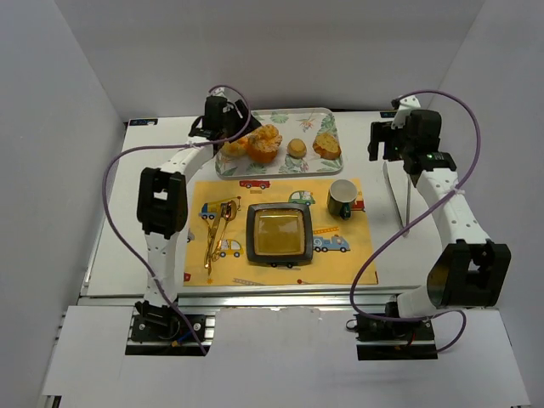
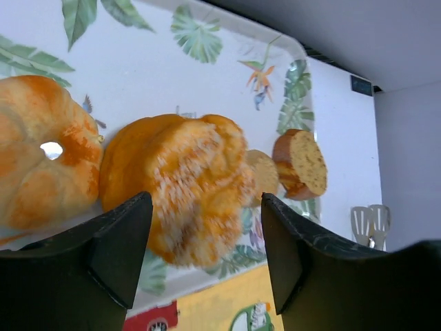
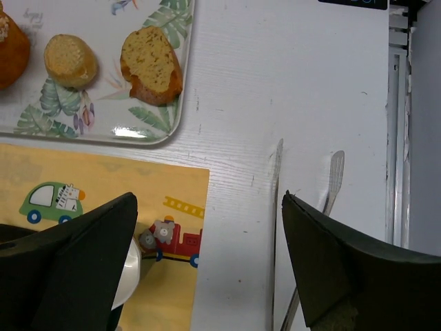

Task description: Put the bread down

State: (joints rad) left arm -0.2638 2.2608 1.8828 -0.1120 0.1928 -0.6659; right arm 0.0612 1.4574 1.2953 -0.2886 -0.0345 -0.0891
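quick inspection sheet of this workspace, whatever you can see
surface: white table, yellow car-print placemat
job's things: leaf-print tray holds large orange bun, pale bun, small round bun, bread slice; dark square plate bare
clutter: gold tongs, green mug, silver metal tongs
grippers: left gripper open over orange bun; right gripper open above table
cables: left purple cable, right purple cable, both in wide loops
surroundings: white walls

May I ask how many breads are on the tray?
4, in a row on the tray: holed bun far left, large bun next, small roll, cut slice far right. None appears hidden.
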